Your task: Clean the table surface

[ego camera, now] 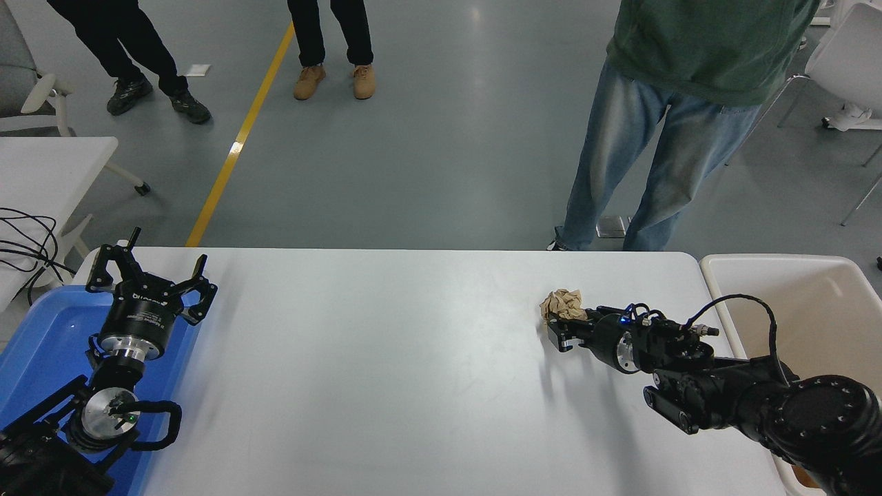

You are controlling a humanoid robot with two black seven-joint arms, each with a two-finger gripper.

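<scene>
The white table surface point(386, 372) fills the lower middle of the head view. A crumpled tan paper ball point(561, 304) lies on it at the right. My right gripper point(559, 325) reaches in from the lower right and sits at the ball, its fingers point(555, 337) around the ball's near side; whether they press on it is not clear. My left gripper point(148, 275) is parked at the lower left over a blue tray, its fingers spread open and empty.
A blue tray point(41, 337) sits at the table's left edge. A cream bin point(813, 303) stands at the right edge. A smaller white table with black cables point(27, 234) is at far left. Several people stand beyond the far edge, one in jeans point(648, 158) close to it.
</scene>
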